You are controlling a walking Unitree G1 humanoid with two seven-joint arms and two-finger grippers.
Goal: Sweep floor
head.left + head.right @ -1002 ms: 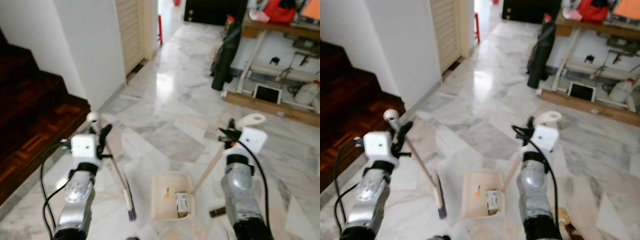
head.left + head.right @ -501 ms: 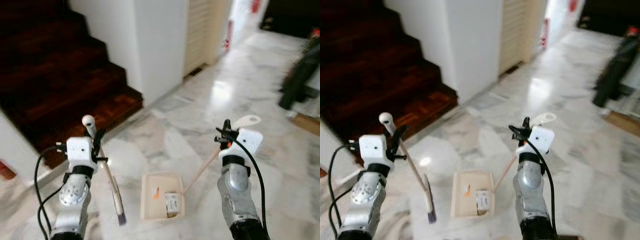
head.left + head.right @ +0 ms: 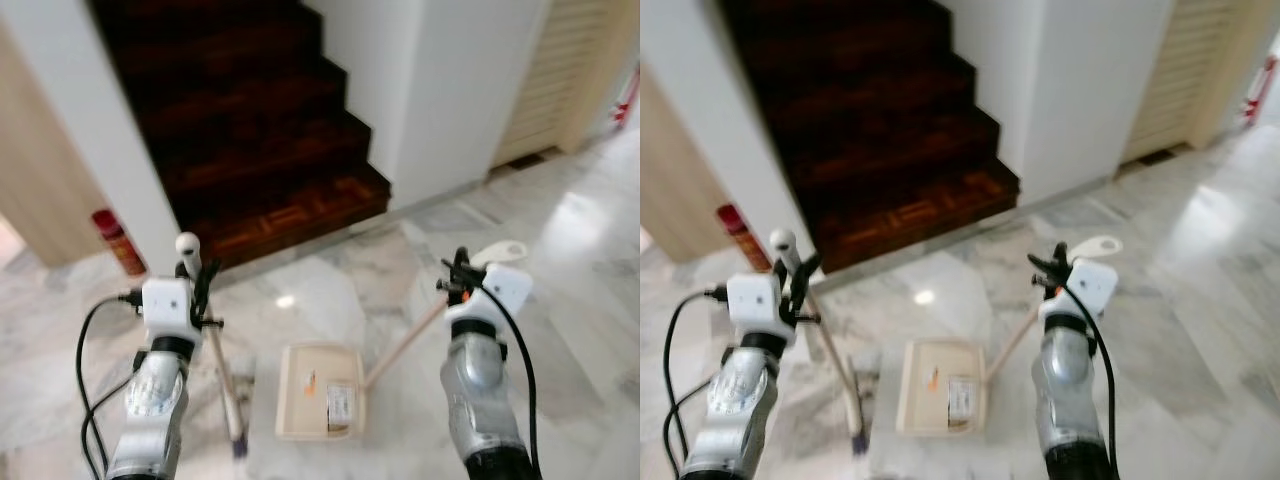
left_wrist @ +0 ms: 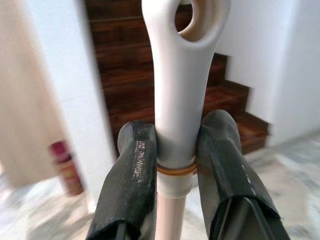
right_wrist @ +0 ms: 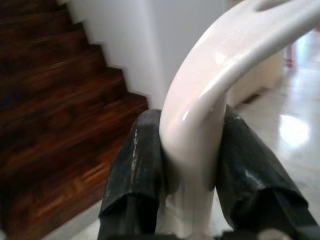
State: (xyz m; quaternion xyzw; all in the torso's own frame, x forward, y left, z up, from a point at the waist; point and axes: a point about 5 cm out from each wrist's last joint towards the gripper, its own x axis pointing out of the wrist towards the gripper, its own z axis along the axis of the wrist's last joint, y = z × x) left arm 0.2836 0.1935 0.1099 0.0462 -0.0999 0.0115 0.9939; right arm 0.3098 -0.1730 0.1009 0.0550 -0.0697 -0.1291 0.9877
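My left gripper (image 3: 197, 283) is shut on the top of a white broom handle (image 4: 180, 90); the broom (image 3: 222, 385) slants down to dark bristles near the marble floor. My right gripper (image 3: 458, 277) is shut on the curved white handle (image 5: 210, 95) of a cream dustpan (image 3: 318, 390). The pan lies flat on the floor between my arms. Inside it sit a small printed packet and an orange scrap.
A dark wooden staircase (image 3: 250, 110) rises straight ahead, with white walls on both sides. A red cylinder (image 3: 118, 240) stands on the floor at its left foot. A louvred door (image 3: 570, 70) is at the right. Pale marble floor (image 3: 560, 240) stretches to the right.
The camera has turned left: the staircase now lies straight ahead and the cluttered bench has left the picture. Both grippers keep their hold on broom and dustpan.
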